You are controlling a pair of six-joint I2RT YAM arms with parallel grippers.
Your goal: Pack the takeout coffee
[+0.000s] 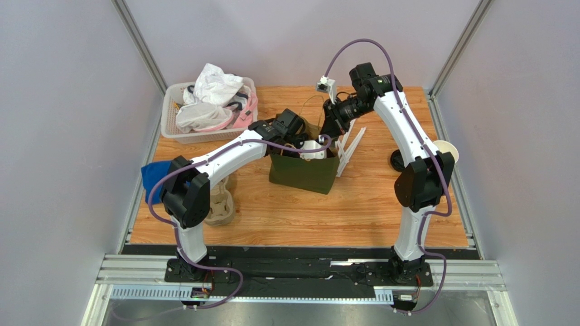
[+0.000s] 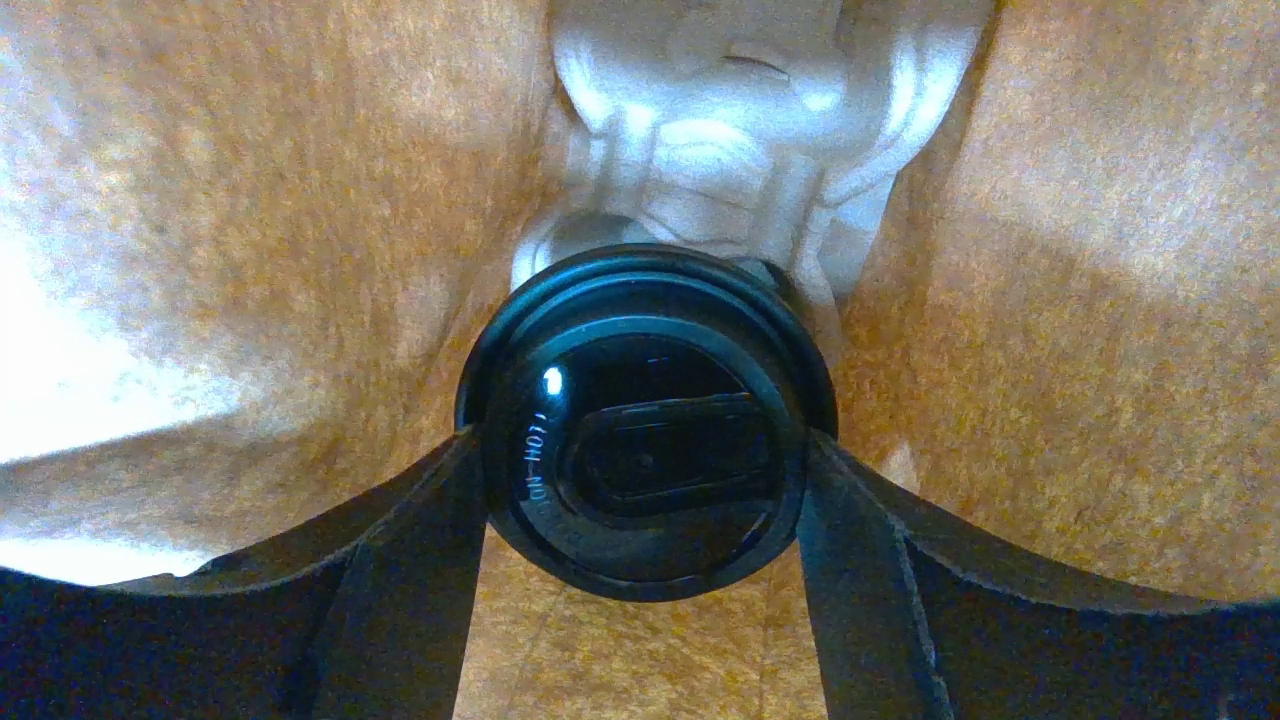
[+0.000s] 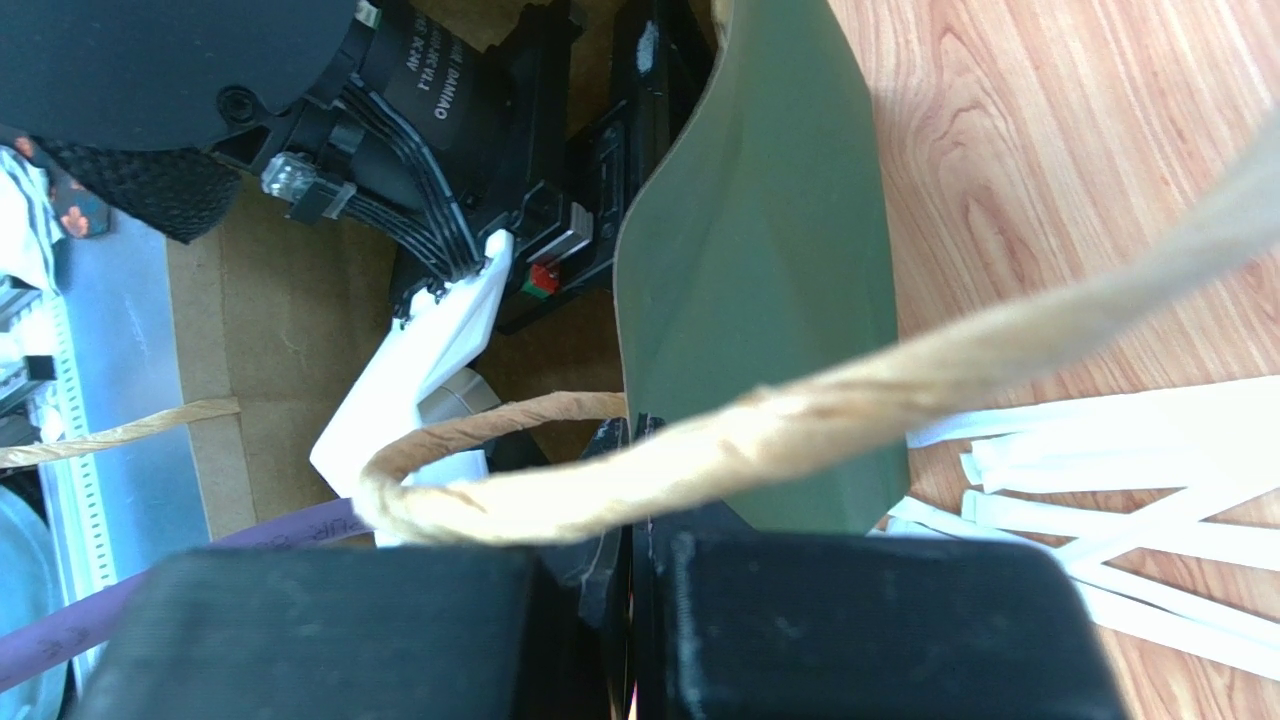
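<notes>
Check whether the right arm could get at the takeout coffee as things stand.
Probably not: the right gripper is shut on the bag at its rim, and the left gripper fills the bag's mouth, clamped around the takeout coffee.

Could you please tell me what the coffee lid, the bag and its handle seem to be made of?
Lid: glossy black plastic, glinting, with moulded lettering. Bag: likely matte paper, green outside, fibrous brown inside. Handle: probably twisted tan paper cord, showing spiral strands.
</notes>
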